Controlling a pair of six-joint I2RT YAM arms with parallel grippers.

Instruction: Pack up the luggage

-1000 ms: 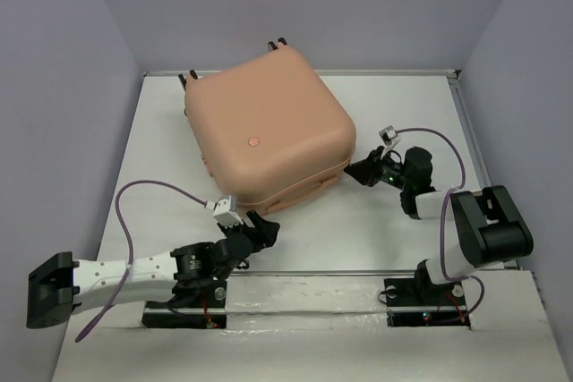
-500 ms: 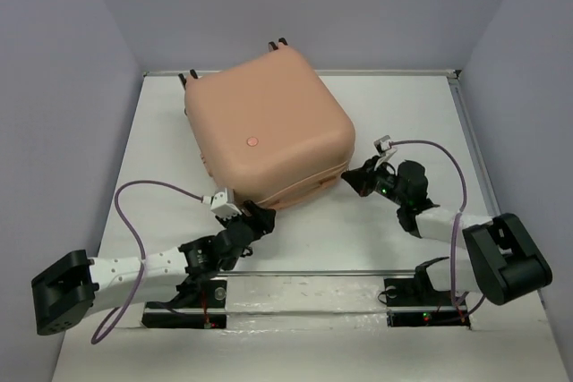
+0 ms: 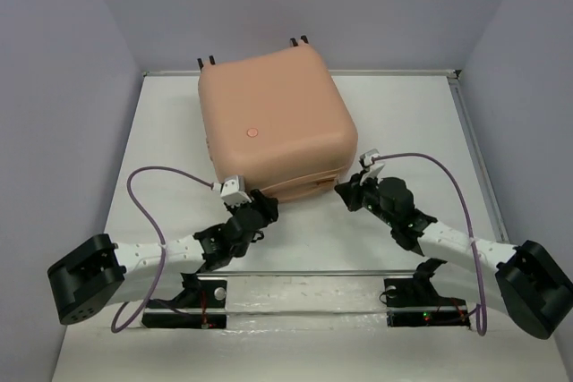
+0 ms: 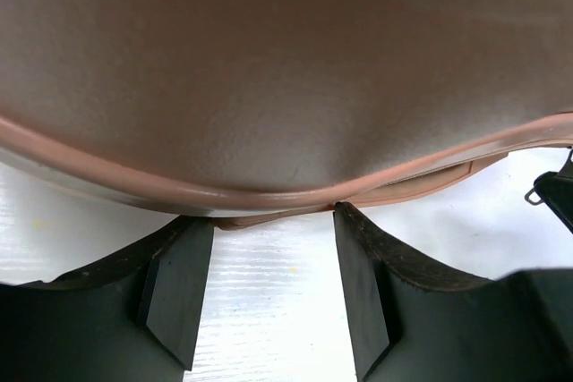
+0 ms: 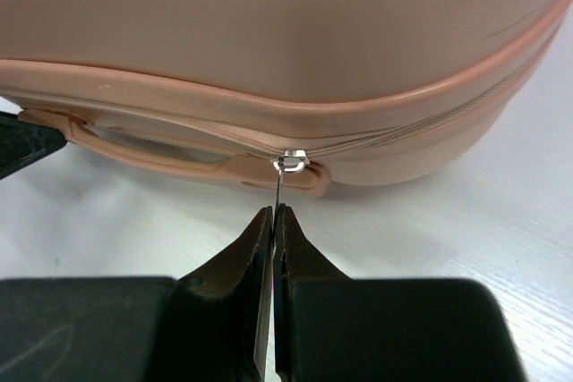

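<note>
Luggage [image 3: 273, 123]: rigid, slick shell, probably slides. Best hold is the zipper pull [image 5: 280, 181] on its near seam; right gripper [image 5: 273, 214] pinches it. Left gripper [image 4: 269, 221] spread at that seam.

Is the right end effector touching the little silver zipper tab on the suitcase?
Touching. The right wrist view shows the right end effector with its fingers closed on the thin zipper tab, which hangs from the luggage seam.
</note>
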